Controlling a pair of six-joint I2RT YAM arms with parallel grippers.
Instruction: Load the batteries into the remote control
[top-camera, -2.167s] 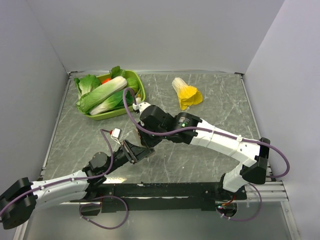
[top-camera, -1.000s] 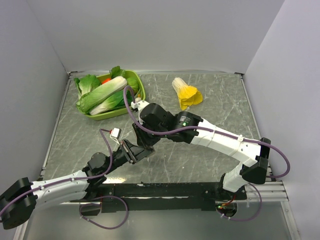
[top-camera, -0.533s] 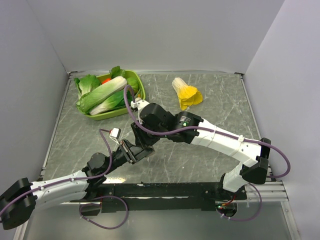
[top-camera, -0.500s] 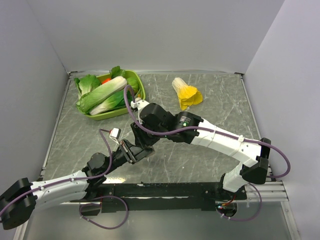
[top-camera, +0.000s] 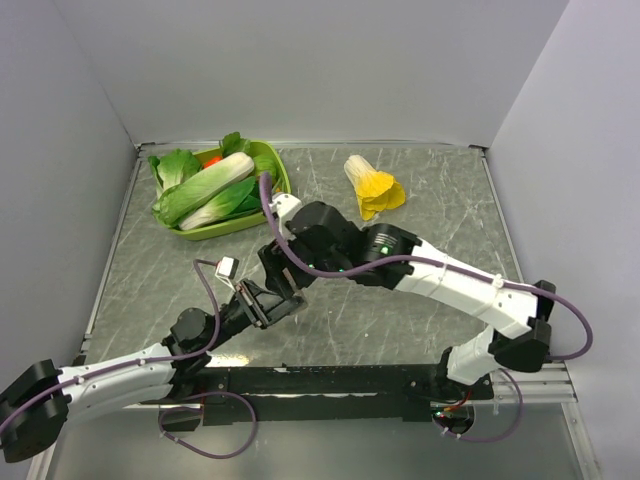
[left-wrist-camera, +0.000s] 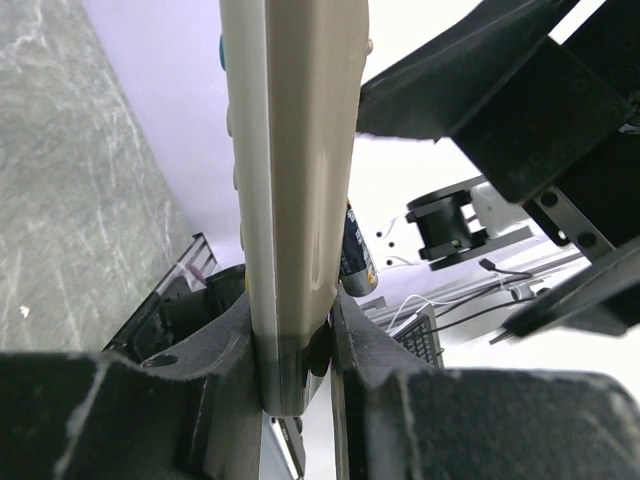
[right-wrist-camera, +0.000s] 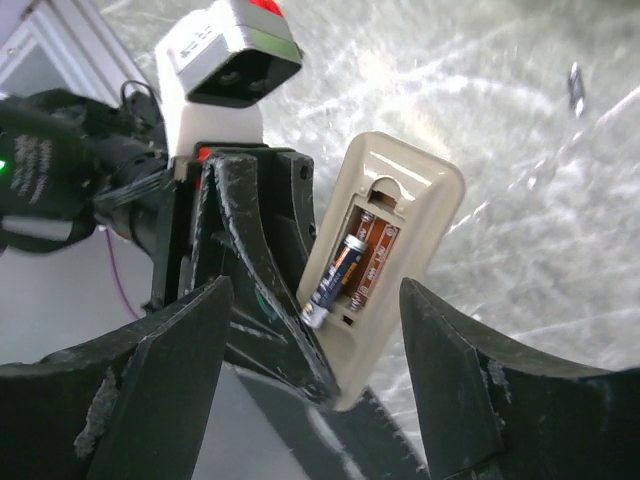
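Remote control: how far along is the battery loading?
Done: two batteries sit in the open back of the remote control, possibly not pressed flat. In hand: left gripper is shut on the remote's end; right gripper is open just over it. Left: no cover is visible.

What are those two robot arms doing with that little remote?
The left claw is squeezing the remote control and holding it up with its back cover off. Two batteries sit in the open compartment, one with an end sticking out a bit. The one beside it is reddish-brown. The right claw hangs open right over the remote, holding nothing.
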